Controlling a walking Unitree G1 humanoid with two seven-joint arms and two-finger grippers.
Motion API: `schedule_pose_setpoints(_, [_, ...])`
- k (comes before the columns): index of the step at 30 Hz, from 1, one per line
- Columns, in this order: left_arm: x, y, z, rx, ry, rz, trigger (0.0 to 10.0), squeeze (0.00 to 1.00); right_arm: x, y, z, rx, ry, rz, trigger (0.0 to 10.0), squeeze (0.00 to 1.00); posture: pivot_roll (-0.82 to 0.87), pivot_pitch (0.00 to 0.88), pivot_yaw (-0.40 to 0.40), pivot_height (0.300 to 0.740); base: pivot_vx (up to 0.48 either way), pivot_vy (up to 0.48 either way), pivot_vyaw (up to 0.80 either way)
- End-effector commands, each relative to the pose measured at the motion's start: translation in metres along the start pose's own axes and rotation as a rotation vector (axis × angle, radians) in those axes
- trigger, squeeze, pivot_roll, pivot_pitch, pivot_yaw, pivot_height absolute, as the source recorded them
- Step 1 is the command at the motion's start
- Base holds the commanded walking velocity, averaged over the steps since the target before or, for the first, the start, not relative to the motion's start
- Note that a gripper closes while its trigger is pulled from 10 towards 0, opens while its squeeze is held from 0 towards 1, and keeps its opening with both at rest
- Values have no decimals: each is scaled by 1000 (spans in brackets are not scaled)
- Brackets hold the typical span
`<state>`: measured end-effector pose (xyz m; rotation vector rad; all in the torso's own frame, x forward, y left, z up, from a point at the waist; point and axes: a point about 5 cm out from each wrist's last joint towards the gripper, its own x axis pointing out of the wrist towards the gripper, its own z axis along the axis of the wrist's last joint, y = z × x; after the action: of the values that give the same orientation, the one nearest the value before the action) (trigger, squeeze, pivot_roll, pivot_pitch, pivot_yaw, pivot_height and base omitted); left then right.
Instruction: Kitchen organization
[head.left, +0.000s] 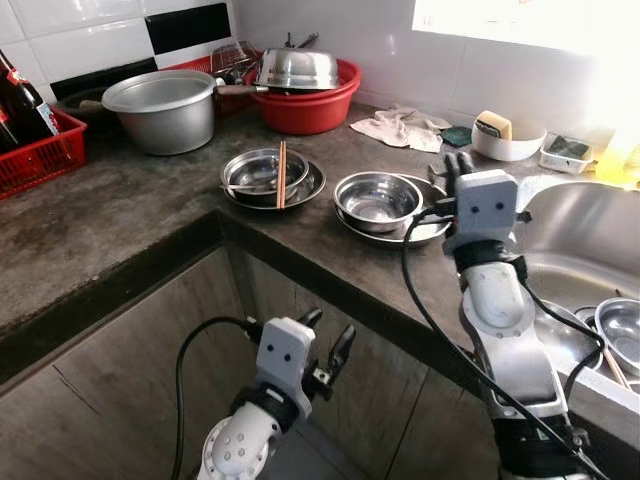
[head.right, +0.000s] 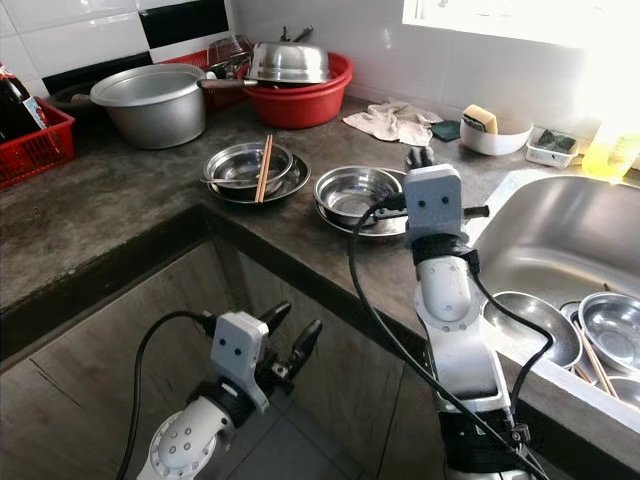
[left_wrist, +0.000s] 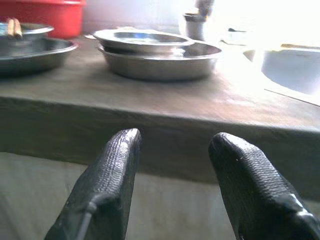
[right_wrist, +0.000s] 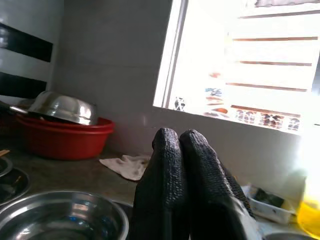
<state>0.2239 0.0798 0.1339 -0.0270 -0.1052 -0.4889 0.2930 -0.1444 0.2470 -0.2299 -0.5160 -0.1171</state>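
A: Head views first. Right gripper (head.left: 459, 163) is raised over the dark counter (head.left: 130, 205), just beside the steel bowl (head.left: 377, 198) that sits in a plate near the sink (head.left: 575, 235). Fingers pressed together, holding nothing.

B: Left gripper (head.right: 290, 335)?

A: About level with the counter top, in front of the cabinet. Fingers spread apart, empty. Further back: second bowl (head.left: 262, 170) with chopsticks (head.left: 282, 172) laid across it, grey pot (head.left: 163, 108), red basin (head.left: 310, 102), cloth (head.left: 402, 127).

B: Left wrist view?

A: Two black fingers (left_wrist: 106, 186) parted, counter edge beyond them, stacked bowl above it.

B: Right wrist view?

A: Fingers (right_wrist: 170, 185) closed tight against each other; bowl rim below them, red basin and window behind.
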Motion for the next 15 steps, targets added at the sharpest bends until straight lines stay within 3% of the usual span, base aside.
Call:
schedule_pose_setpoints(1, [2, 2, 5, -8, -11, 10, 10000, 0, -2, -7, 2, -9, 4, -39, 0, 0, 56, 45, -1, 740, 0, 476, -788])
schedule_pose_setpoints(7, [7, 7, 10, -10, -33, 21, 10000, 0, -10, -9, 1, 8, 40, -65, 0, 0, 45, 35, 5, 740, 0, 468, -786])
schedule_pose_setpoints(15, [10, 8, 13, 40, -47, 18, 10000, 0, -13, -13, 2, 5, 68, -98, 0, 0, 43, 22, 10, 740, 0, 0, -781])
